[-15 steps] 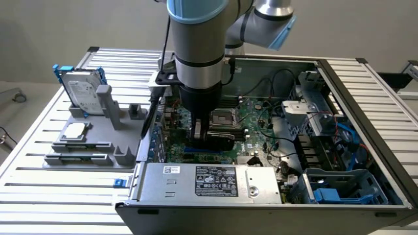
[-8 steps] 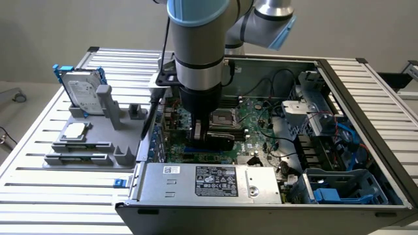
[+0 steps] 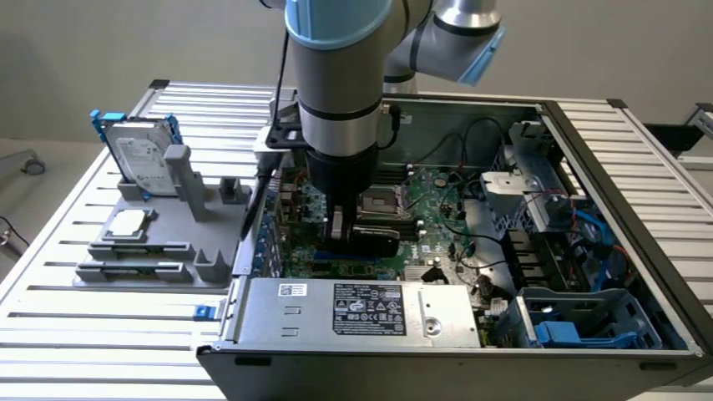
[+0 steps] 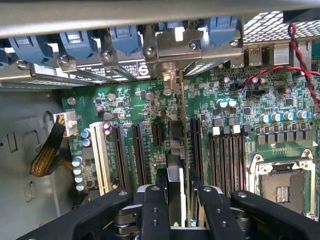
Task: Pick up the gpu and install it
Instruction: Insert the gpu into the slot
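Black fingers (image 4: pixel 176 200) clamp the gpu (image 4: pixel 174 150) edge-on over the motherboard (image 4: pixel 240 125), its lower edge hidden.

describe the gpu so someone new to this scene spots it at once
Start at the open computer case and its green motherboard. The end effector is down among the expansion slots, shut on the gpu, a thin card standing on edge. Unlike the empty black slots beside it, it rises above the board.

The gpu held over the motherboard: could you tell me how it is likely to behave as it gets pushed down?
The gpu stands on edge, thin and flat between the fingers of the hand, so it probably stays stiff lengthwise but could tilt sideways. Its board looks fragile, and the motherboard around it is crowded with small parts, so off-line pressure seems risky.
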Tool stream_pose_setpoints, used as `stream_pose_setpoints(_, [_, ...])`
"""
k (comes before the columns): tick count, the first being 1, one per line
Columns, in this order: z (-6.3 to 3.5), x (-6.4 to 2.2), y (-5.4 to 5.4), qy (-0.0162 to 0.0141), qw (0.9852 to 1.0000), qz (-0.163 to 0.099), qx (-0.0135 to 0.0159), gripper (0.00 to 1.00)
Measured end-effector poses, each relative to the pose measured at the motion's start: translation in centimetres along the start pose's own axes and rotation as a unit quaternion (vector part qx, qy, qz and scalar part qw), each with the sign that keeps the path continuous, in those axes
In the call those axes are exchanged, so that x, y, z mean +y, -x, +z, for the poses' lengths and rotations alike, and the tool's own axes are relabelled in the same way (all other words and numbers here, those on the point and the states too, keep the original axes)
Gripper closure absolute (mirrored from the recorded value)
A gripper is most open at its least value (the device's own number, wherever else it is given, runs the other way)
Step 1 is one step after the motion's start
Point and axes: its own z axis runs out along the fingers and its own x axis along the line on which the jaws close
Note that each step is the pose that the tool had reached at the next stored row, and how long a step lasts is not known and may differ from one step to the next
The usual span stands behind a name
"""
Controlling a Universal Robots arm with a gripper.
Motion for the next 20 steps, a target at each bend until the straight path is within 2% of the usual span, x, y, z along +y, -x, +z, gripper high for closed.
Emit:
stream_pose_setpoints(8, [0.07, 0.09, -0.01, 0.0005, 1.0, -0.002, -0.0015, 0.72])
stream_pose_setpoints(20, [-0.06, 0.09, 0.0, 0.0027, 1.0, -0.005, -0.0015, 0.72])
